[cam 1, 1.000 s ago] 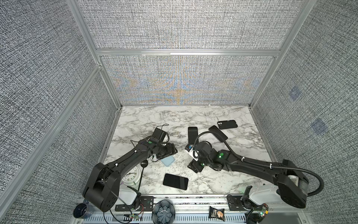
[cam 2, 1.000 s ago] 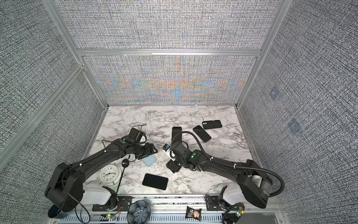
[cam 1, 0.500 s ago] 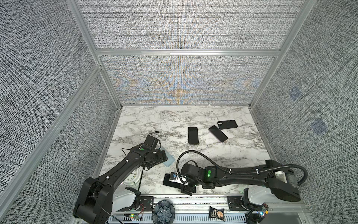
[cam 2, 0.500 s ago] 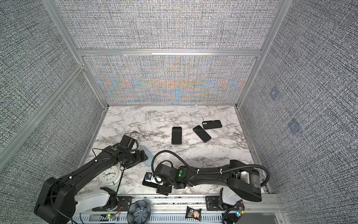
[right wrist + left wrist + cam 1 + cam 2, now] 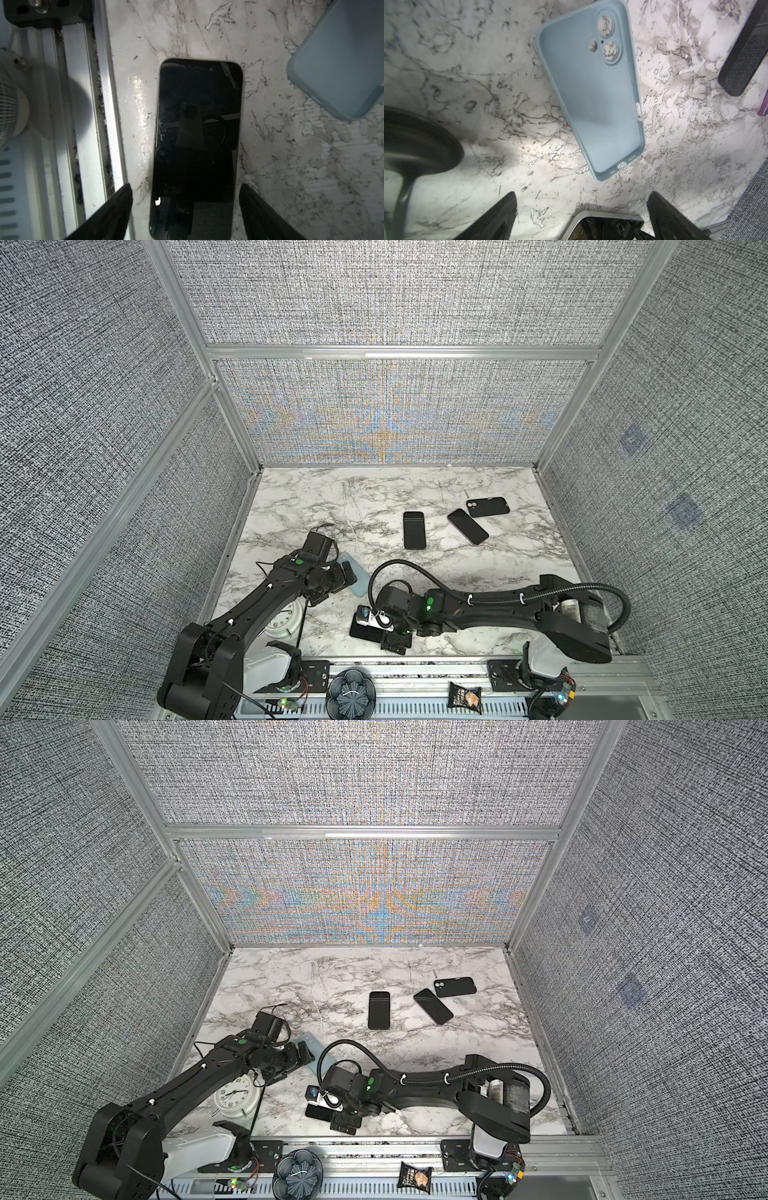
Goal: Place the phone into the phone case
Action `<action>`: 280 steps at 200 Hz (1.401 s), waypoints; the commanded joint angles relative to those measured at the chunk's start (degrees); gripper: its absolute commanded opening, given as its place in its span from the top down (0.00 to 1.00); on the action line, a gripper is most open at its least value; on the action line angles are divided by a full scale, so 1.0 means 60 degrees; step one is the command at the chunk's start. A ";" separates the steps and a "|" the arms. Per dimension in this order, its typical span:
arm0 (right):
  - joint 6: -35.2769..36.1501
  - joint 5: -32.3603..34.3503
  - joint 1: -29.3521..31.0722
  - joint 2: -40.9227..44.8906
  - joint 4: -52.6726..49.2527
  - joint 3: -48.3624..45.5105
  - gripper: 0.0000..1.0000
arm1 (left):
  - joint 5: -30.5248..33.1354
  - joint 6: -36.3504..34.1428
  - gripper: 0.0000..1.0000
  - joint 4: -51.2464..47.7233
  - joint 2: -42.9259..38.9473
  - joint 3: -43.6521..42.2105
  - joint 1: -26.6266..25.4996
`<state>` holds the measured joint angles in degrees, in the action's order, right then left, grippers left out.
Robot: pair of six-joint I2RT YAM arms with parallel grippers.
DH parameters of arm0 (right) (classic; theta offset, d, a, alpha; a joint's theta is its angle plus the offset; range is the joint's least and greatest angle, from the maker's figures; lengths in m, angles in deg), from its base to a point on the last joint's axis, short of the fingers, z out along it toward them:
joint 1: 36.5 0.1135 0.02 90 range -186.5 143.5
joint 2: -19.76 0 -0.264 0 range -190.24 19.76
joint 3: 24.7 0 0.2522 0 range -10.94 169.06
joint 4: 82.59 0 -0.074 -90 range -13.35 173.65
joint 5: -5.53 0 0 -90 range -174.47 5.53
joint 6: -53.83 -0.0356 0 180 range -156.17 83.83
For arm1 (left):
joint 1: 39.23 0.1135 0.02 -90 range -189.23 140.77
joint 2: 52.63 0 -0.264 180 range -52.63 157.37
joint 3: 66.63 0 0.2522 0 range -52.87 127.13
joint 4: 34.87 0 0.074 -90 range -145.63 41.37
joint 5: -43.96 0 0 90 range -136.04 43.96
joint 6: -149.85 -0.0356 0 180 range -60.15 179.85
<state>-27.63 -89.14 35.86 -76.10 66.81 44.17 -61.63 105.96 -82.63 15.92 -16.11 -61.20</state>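
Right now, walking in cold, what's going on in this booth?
Two robot arms are working over a marble table. The left gripper is open beside an empty blue case, which lies hollow side up. The right gripper is open, with its jaws either side of a dark phone that lies screen up near the front edge; it is not gripping it. The phone is not yet in the case, and the two lie apart.

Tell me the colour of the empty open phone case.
The soft rectangular phone case is pale blue; clearest in the left wrist view.
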 commanded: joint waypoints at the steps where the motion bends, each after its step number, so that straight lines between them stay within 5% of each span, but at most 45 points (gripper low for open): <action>1: -0.0134 -0.0254 -0.0091 -0.0086 -0.0320 0.0111 0.14 | -0.0169 -0.0037 0.01 0.0243 0.0026 -0.0059 0.0009; 204: -0.0283 -0.1199 -0.0385 -0.0636 -0.0784 0.0408 0.09 | -0.0109 -0.0010 0.01 0.0498 0.0044 -0.0179 0.0191; 280: -0.0138 -0.0154 -0.0378 -0.0975 -0.1424 0.0668 0.11 | -0.0272 0.0034 0.01 0.0514 0.0093 -0.0124 0.0287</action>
<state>-28.68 -93.60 33.63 -81.28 62.04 47.80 -62.95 106.37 -79.55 16.40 -17.36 -59.63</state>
